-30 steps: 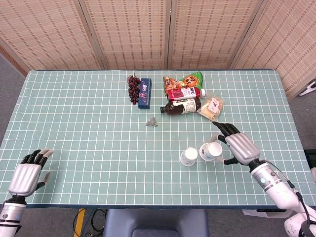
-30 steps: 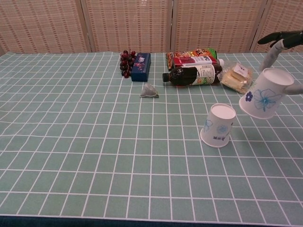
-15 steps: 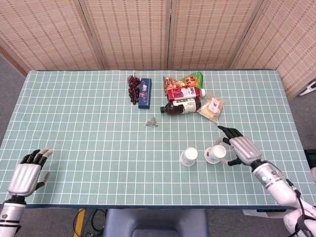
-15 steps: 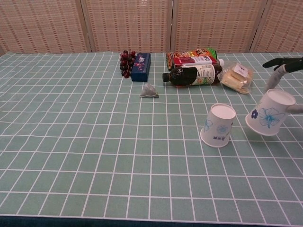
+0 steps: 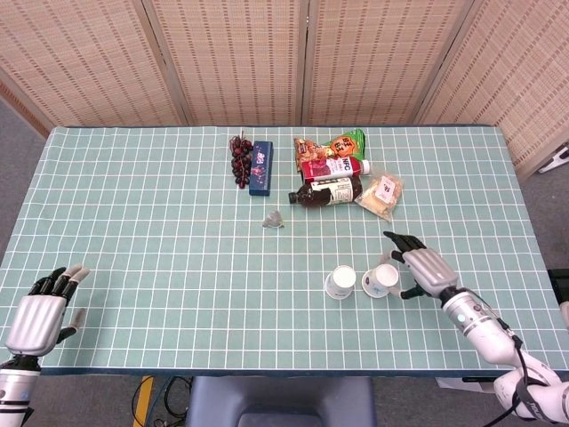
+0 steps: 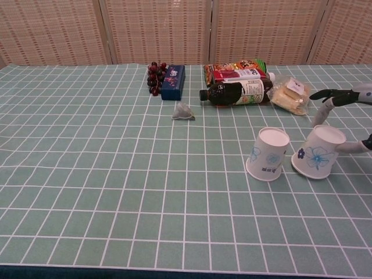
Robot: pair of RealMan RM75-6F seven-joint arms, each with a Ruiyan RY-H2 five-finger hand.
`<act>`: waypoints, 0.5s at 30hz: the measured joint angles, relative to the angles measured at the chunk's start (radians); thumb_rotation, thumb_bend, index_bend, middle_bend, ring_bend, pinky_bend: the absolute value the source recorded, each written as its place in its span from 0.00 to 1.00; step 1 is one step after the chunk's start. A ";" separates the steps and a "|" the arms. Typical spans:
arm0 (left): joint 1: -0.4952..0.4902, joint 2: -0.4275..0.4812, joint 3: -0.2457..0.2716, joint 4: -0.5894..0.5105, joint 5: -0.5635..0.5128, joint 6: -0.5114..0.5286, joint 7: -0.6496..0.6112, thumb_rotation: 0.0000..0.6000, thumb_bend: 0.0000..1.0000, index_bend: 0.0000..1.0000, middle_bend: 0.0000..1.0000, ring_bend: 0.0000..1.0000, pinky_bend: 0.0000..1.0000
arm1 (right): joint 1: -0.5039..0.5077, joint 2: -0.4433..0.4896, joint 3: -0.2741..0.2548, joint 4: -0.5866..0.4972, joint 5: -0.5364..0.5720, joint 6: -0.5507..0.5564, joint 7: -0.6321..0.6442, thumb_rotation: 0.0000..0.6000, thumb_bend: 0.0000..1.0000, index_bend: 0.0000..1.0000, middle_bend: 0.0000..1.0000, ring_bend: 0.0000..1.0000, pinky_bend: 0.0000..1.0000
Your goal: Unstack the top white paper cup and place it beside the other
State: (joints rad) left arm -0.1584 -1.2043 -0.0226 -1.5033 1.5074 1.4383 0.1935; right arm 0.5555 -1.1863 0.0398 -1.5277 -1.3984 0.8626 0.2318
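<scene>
Two white paper cups w/ blue flower print sit upside down on the green checked tabletop, toward the front edge, right of centre. The left cup stands free, flat on its rim. The right cup is just beside it, nearly touching, tilted w/ its lower rim on the tabletop. Right hand is at that cup: thumb and a finger wrap its far/right side, other fingers spread; looks like a light hold, though can't tell how firm the contact is. Chest view shows same pair, left cup, right cup, hand mostly cut off at the right edge of frame. Left hand hovers above the front-left corner of the tabletop, holding nothing, fingers loosely extended and apart. Near the back edge, centre: grapes, a blue box, a dark bottle lying on its side, a red-label bottle, a snack bag, a wrapped sandwich. A small pyramid tea bag lies alone between those and the cups.
</scene>
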 measured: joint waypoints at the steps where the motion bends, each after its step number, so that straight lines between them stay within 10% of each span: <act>1: 0.001 0.001 0.001 -0.001 0.002 0.001 -0.001 1.00 0.40 0.19 0.17 0.14 0.21 | 0.001 -0.003 0.000 0.004 0.001 -0.002 -0.001 1.00 0.26 0.34 0.01 0.00 0.00; 15: 0.000 -0.002 0.000 0.003 0.002 -0.005 0.005 1.00 0.40 0.19 0.17 0.14 0.21 | 0.015 0.029 -0.002 -0.020 0.000 -0.029 0.002 1.00 0.26 0.00 0.00 0.00 0.00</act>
State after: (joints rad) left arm -0.1588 -1.2059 -0.0223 -1.5002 1.5093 1.4333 0.1988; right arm 0.5709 -1.1574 0.0377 -1.5479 -1.3985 0.8335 0.2339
